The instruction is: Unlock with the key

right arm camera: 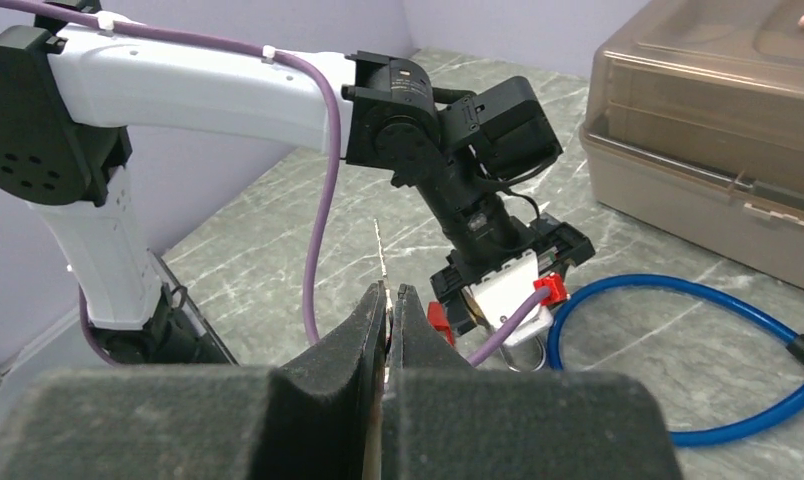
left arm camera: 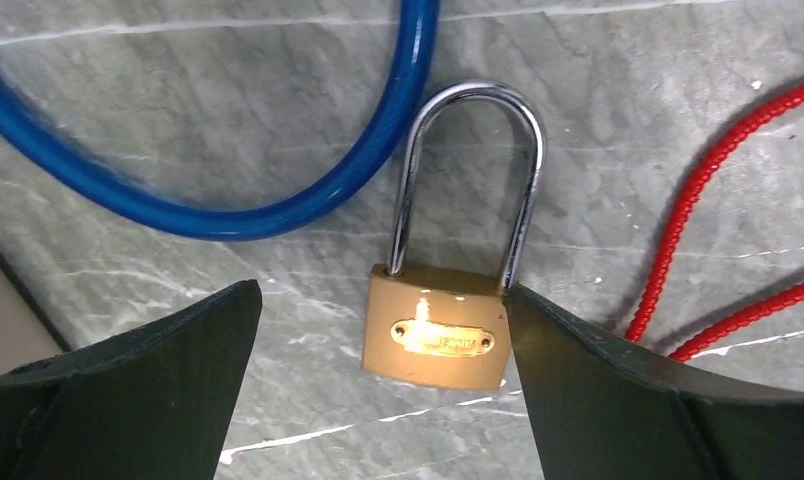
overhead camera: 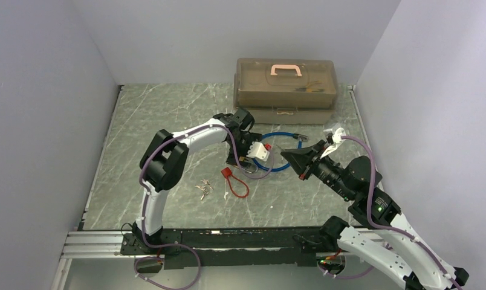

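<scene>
Left gripper [left arm camera: 380,308]: open, straddling padlock [left arm camera: 436,340] to steady it
Right gripper [right arm camera: 389,305]: closed on, apparently, the key [right arm camera: 380,248], tip forward

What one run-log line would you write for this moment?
left gripper: open, straddling padlock on table | right gripper: shut on key | shackle: closed | step: key not yet inserted

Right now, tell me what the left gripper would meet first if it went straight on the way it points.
The brass padlock, most likely: the left gripper points down at the table, open, with the lock's body between its fingers. Depth is unclear; the fingertips may touch the table first.
</scene>
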`<state>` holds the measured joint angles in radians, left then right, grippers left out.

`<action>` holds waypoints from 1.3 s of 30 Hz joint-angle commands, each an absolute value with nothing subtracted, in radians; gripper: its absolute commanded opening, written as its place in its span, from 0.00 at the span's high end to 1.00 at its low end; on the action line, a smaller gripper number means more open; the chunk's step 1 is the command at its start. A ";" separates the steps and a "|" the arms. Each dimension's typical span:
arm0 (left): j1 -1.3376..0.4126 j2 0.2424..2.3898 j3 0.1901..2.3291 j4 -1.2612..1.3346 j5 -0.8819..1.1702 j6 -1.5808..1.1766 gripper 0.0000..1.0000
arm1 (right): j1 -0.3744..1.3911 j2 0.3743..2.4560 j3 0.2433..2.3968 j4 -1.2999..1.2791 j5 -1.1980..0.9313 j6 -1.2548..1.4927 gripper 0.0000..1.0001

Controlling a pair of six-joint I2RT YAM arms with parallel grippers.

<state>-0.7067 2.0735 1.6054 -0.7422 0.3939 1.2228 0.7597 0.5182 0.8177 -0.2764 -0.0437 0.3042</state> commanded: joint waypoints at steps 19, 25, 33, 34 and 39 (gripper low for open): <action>-0.778 2.166 1.664 -0.903 0.447 1.330 0.15 | 0.758 0.477 0.883 -0.303 0.043 0.308 1.00; -0.807 2.205 1.700 -0.979 0.446 1.350 0.26 | 0.758 0.476 0.898 -0.316 0.048 0.301 1.00; -0.804 2.150 1.712 -0.885 0.443 1.221 0.52 | 0.758 0.470 0.905 -0.317 0.051 0.302 1.00; -0.798 2.125 1.703 -0.856 0.453 1.201 0.53 | 0.758 0.470 0.903 -0.318 0.054 0.302 1.00; -0.768 2.015 1.706 -0.815 0.496 1.102 0.63 | 0.758 0.466 0.890 -0.302 0.061 0.304 1.00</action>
